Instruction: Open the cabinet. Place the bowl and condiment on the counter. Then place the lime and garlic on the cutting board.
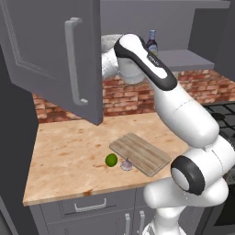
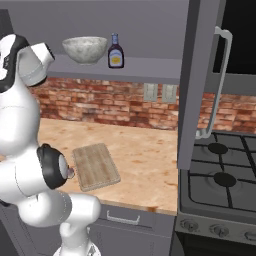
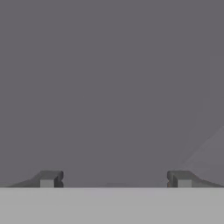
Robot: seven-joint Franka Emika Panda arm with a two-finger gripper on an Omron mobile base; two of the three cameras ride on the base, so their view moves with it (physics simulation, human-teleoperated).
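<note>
Lime (image 1: 111,159) and garlic (image 1: 126,165) lie on the counter (image 1: 69,156) near its front edge, side by side, garlic just off the long left side of the cutting board (image 1: 140,153); neither is on the board. Board lies flat on the counter, angled to the front edge, nothing on it.

Arm rises over the counter toward the cabinet (image 1: 50,50). Gripper (image 3: 114,178): the two finger tips stand wide apart at the bottom of the hand view, nothing between them, facing plain grey surface. What that surface is, cannot tell.

Both cabinet doors hang open, swung out toward the cameras. On the cabinet shelf (image 2: 145,67): bowl (image 2: 84,49) upright, condiment (image 2: 115,51) upright just beside it, apart.

Brick backsplash (image 2: 110,102) behind the counter; stove (image 2: 220,180) alongside.
</note>
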